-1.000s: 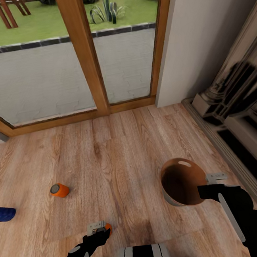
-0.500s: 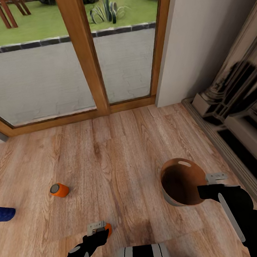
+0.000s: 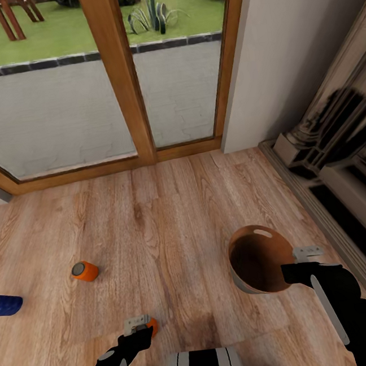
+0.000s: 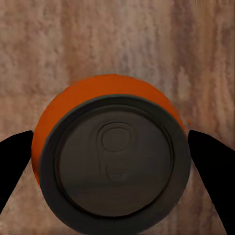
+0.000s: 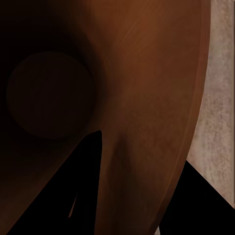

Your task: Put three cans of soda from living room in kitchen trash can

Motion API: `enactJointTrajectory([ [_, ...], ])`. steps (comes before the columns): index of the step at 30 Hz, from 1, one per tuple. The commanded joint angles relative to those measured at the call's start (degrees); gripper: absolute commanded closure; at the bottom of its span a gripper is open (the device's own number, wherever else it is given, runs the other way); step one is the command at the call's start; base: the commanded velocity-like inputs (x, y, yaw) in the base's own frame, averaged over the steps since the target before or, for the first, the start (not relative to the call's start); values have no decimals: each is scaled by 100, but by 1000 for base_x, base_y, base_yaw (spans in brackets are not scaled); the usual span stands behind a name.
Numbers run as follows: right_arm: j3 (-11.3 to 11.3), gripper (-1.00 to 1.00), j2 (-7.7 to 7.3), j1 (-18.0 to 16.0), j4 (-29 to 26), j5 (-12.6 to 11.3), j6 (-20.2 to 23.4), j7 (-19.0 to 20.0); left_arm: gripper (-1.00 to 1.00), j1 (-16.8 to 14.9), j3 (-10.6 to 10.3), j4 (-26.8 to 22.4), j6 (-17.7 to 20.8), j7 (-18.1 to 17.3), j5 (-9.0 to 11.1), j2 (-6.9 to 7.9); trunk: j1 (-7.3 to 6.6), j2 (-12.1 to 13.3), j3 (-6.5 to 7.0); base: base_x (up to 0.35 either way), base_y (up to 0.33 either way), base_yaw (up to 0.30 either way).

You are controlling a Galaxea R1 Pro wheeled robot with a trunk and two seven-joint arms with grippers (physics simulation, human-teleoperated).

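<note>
Three soda cans lying on wood floor (image 3: 170,218): orange can (image 3: 153,325) sitting between fingers of left hand (image 3: 138,326), fingers flanking it, contact unclear; second orange can (image 3: 85,271) and blue can (image 3: 5,305) lying apart further left. Right hand (image 3: 297,264) gripping rim of tilted trash can (image 3: 260,259), one finger reaching inside.

cans (image 3: 85,271) orange, blue (image 3: 5,305) | bin (image 3: 260,259) brown inside | floor (image 3: 170,224) woodgrain

No legible text, labels or numbers on anything.
</note>
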Motion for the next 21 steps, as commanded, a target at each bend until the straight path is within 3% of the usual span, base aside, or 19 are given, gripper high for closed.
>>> enactJointTrajectory([
  [1, 0, 100, 0, -1, -1, -64, 0, -2, 100, 0, 0, 0, 1, -1, -5, 0, -23, 42, 19, 0, 0, 0],
  [21, 4, 100, 0, -1, -1, -64, 0, -2, 100, 0, 0, 0, 3, 0, -3, 0, -462, 844, 378, 0, 0, 0],
])
